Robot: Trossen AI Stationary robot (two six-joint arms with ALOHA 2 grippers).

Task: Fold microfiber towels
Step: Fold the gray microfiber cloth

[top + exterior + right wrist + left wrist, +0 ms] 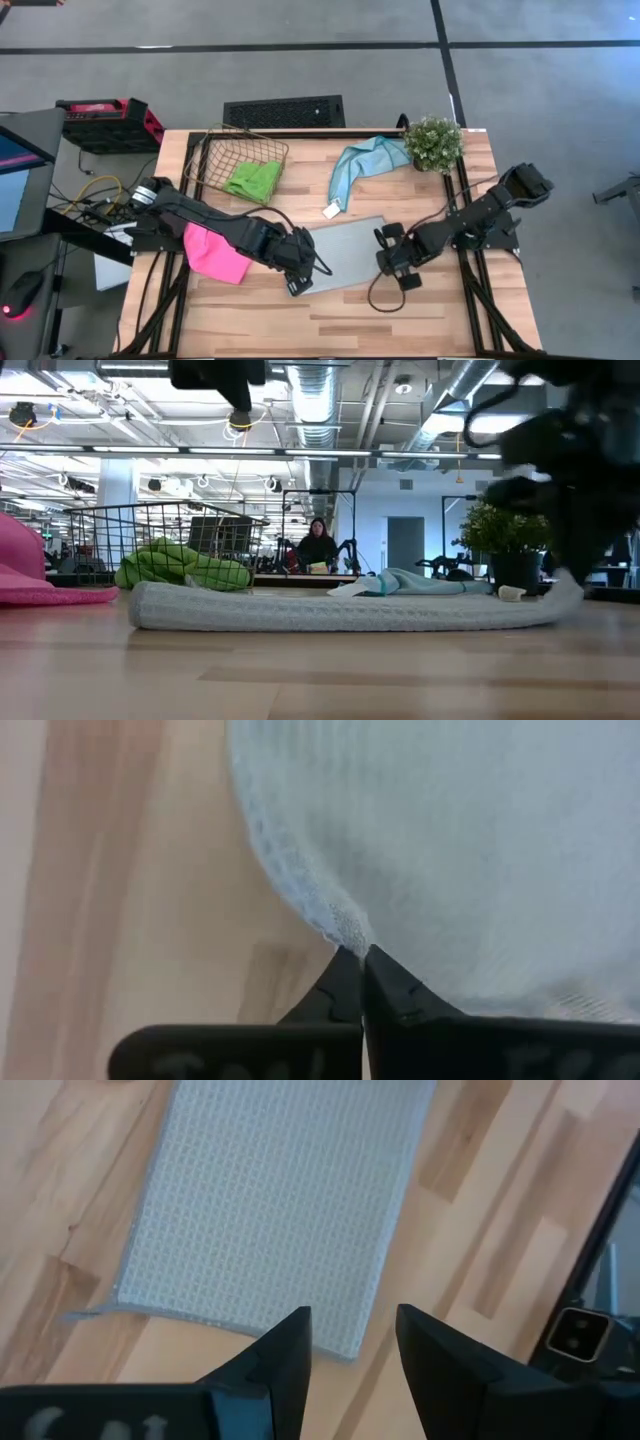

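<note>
The pale grey towel lies flat at the table's middle as a long rectangle. My right gripper is shut on its right end. My left gripper hovers open over the towel's near left corner, with nothing between its fingers. A hot pink towel lies bunched at the left. The bright green towel sits in a wire basket. Along the far side lies the teal towel, its white tag on the wood. My right gripper pinches the grey towel's right edge between the very tips of its two fingers, coming from above and pointing down. How many layers it has, I cannot tell. That end curls up off the wood; everything else of the towel lies on the table.
A small potted plant stands at the far right corner, beside the teal towel. Bare wood runs along the near edge. A person sits in the room beyond the table.
</note>
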